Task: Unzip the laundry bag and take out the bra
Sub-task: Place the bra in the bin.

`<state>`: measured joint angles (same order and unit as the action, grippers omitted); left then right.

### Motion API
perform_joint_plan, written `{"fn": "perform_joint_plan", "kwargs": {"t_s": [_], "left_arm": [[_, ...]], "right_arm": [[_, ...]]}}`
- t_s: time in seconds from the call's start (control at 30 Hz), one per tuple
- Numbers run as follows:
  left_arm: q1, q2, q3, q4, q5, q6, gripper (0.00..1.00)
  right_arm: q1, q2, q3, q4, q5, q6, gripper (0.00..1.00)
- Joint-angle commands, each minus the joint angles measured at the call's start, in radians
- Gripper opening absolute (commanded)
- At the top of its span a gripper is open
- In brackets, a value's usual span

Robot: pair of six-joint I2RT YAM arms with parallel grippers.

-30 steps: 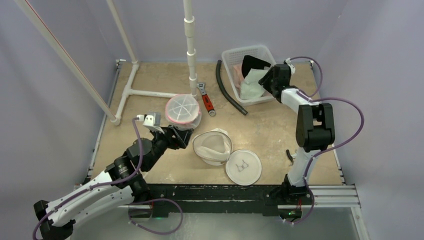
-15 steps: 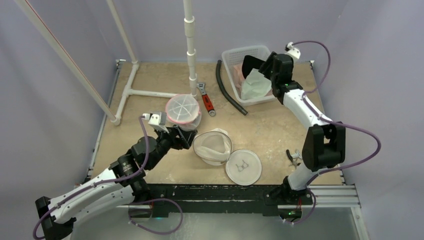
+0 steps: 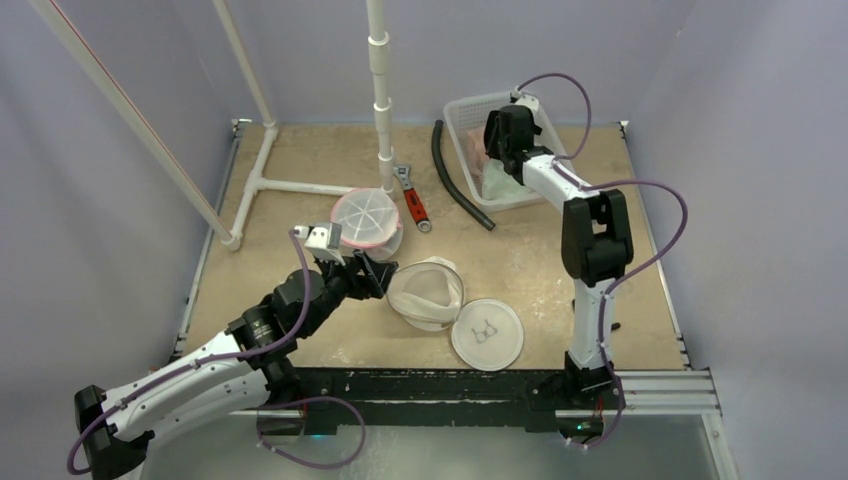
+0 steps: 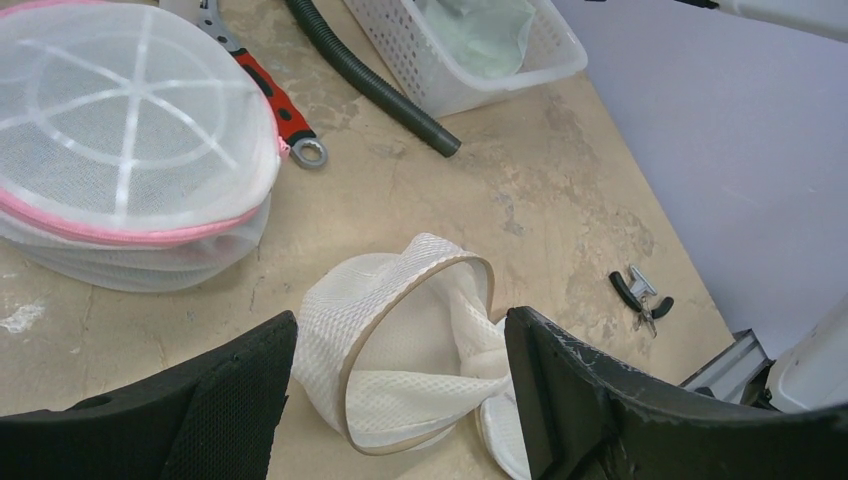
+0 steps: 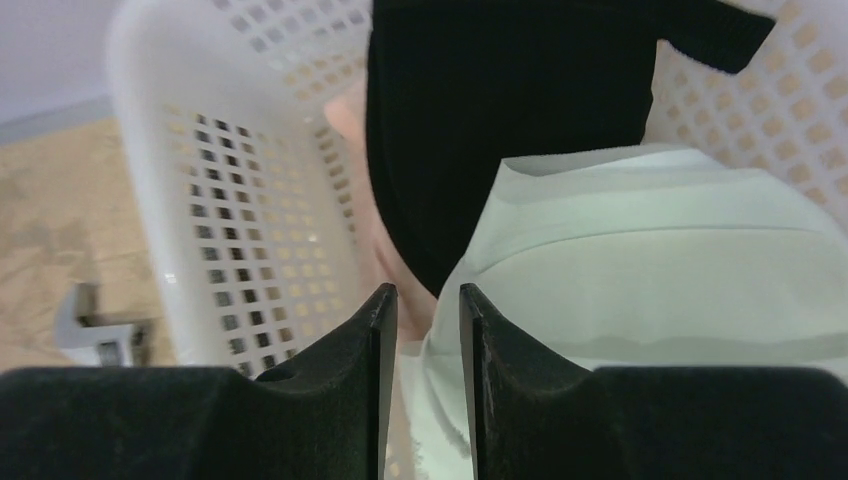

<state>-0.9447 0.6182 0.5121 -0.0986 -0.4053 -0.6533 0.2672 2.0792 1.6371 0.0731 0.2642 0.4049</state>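
A white mesh laundry bag point(image 3: 425, 290) with a tan rim lies open mid-table, its flat round lid point(image 3: 487, 334) beside it; the left wrist view shows it point(image 4: 400, 350) gaping and with nothing visible inside. My left gripper point(image 3: 372, 277) is open and empty, hovering just left of and above it point(image 4: 400, 318). A pale green garment point(image 5: 650, 250), apparently the bra, lies in the white basket point(image 3: 470, 110) with a black garment point(image 5: 500, 110). My right gripper point(image 3: 497, 148) is inside the basket, its jaws a narrow gap apart over the pale cloth point(image 5: 427, 292), gripping nothing.
A second round mesh bag with a pink rim point(image 3: 366, 220) stands left of the open one. A red-handled wrench point(image 3: 412, 200), a black hose point(image 3: 458, 190) and a white pipe frame point(image 3: 290, 186) lie behind. Small pliers point(image 4: 640, 295) lie on the right.
My right arm has swung left over the basket; the pale green garment now rests there. My left gripper has edged right toward the open white bag.
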Motion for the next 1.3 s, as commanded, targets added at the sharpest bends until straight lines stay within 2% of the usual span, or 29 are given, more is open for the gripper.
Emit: {"fn": "perform_joint_plan", "kwargs": {"t_s": [0.0, 0.2, 0.4, 0.67, 0.83, 0.87, 1.03, 1.27], "left_arm": [[0.002, -0.004, 0.028, 0.006, -0.022, -0.014, 0.74], [0.002, -0.005, 0.017, 0.008, -0.017, -0.03, 0.74], [0.002, -0.006, 0.016, -0.001, -0.012, -0.039, 0.74], [0.002, -0.003, 0.015, -0.008, -0.006, -0.041, 0.74], [0.003, -0.012, 0.01, -0.001, -0.01, -0.037, 0.74], [0.002, -0.012, 0.011, -0.001, -0.008, -0.036, 0.74], [0.003, -0.005, 0.019, -0.002, -0.01, -0.029, 0.74], [0.002, 0.02, 0.039, -0.025, -0.019, -0.021, 0.74]], "right_arm": [[-0.006, 0.023, 0.085, -0.095, 0.048, -0.021, 0.32], [-0.029, 0.041, 0.065, -0.152, 0.084, 0.01, 0.31], [-0.042, 0.012, -0.013, -0.152, 0.094, 0.039, 0.3], [-0.045, -0.029, -0.037, -0.166, 0.102, 0.066, 0.27], [-0.044, -0.103, -0.049, -0.078, 0.086, 0.059, 0.49], [-0.043, -0.111, -0.04, -0.049, 0.079, 0.05, 0.5], [-0.044, -0.06, 0.067, -0.048, 0.01, 0.047, 0.54], [-0.046, 0.123, 0.218, 0.005, -0.047, 0.02, 0.58]]}}
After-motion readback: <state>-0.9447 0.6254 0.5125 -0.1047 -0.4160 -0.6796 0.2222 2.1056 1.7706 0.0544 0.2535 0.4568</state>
